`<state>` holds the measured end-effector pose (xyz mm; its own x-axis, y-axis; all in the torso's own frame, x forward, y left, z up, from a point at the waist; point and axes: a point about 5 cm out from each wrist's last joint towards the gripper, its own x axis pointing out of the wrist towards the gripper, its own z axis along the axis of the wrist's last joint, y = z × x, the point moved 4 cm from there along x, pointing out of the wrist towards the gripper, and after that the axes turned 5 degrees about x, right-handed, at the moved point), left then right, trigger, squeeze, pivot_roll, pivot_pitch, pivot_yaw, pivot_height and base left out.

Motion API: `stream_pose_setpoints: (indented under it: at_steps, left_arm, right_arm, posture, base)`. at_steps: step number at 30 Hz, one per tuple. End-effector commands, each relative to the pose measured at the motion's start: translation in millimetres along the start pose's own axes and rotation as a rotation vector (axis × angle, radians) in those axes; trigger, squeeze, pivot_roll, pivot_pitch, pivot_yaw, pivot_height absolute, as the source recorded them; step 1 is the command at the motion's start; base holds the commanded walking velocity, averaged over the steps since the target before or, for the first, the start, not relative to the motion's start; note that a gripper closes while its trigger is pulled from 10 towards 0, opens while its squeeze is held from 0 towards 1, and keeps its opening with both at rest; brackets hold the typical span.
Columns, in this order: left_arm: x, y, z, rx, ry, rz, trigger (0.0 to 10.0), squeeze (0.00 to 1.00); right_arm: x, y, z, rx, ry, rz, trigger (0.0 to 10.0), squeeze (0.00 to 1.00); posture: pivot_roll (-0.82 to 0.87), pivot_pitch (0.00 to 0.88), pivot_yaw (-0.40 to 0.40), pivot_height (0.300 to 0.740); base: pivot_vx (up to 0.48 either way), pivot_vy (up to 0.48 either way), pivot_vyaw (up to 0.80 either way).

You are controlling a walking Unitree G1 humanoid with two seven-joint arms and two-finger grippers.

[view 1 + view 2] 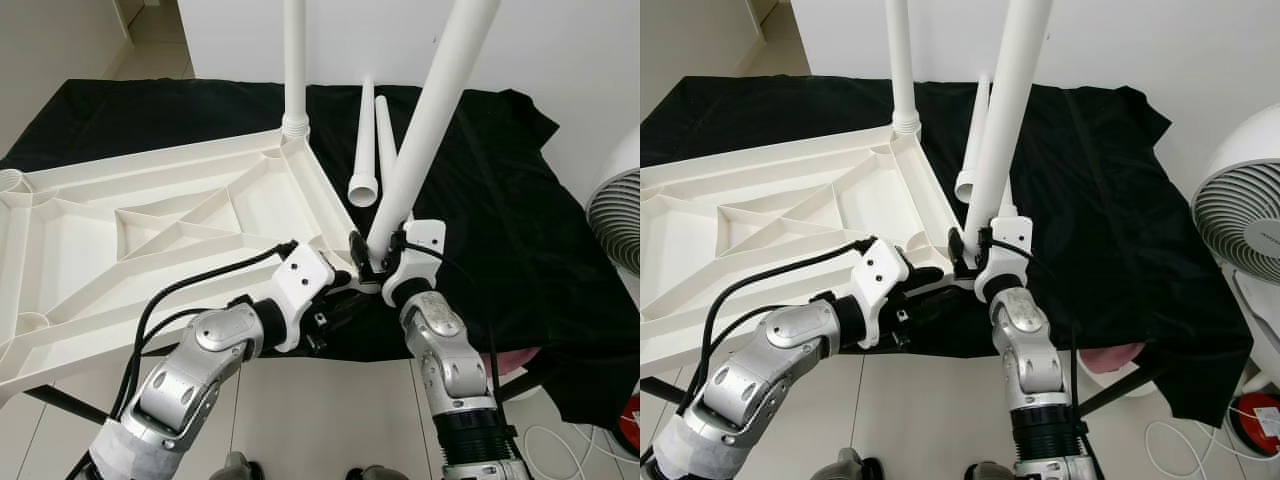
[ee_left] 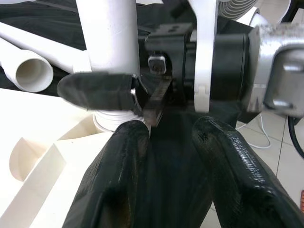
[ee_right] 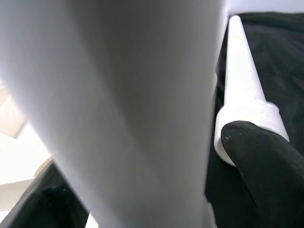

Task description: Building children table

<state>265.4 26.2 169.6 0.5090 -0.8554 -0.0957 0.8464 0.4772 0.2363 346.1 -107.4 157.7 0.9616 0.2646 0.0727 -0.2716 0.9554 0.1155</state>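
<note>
Your tabletop (image 1: 150,230) lies upside down on the cloth (image 1: 500,200), left side. One leg (image 1: 294,60) stands at its far corner, two loose legs (image 1: 372,150) lie right of it, fan (image 1: 1240,220) far right.

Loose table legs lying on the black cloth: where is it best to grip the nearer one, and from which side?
Probably the mid-shaft of the nearer loose leg, coming from above. It lies flat on the black cloth, its open smooth end facing the robot, and the second leg lies close alongside, so a side approach looks cramped.

White ribbed tabletop (image 1: 150,230), white table legs (image 1: 430,120), plain black cloth (image 1: 500,200), pale floor tiles (image 1: 320,410).
</note>
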Motion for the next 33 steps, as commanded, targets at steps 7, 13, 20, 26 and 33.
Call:
stream_pose_setpoints:
  at_steps: [7, 13, 20, 26, 33]
  left_arm:
    - [-0.2, 1.6, -1, -0.001, 0.006, 0.001, 10.0, 0.00]
    - [-0.5, 2.7, -1, 0.002, 0.006, 0.002, 10.0, 0.00]
    - [-0.7, 2.6, 0, 0.001, 0.005, -0.001, 10.0, 0.00]
    - [-1.1, 2.8, 0, 0.003, 0.007, 0.001, 10.0, 0.00]
    - [-1.6, 2.8, 0, 0.001, 0.007, 0.002, 10.0, 0.00]
  right_arm:
    - [0.5, 0.0, -4, -0.077, 0.061, 0.251, 10.0, 0.00]
    - [3.0, 4.2, 3, -0.192, 0.057, 0.471, 10.0, 0.00]
    - [7.5, 5.8, 4, -0.221, 0.077, 0.597, 10.0, 0.00]
    - [8.1, 2.1, -7, -0.249, 0.125, 0.630, 0.0, 0.00]
    - [5.4, 0.6, -12, -0.234, 0.134, 0.646, 0.0, 0.00]
  posture:
    - [-0.06, 0.090, 0.027, 0.740]
    - [-0.05, 0.093, 0.029, 0.740]
    - [-0.05, 0.092, 0.031, 0.740]
    - [-0.05, 0.096, 0.031, 0.740]
    - [-0.05, 0.097, 0.033, 0.740]
  base:
    - [0.000, 0.000, 0.00]
    - [0.000, 0.000, 0.00]
    - [0.000, 0.000, 0.00]
    - [0.000, 0.000, 0.00]
    - [0.000, 0.000, 0.00]
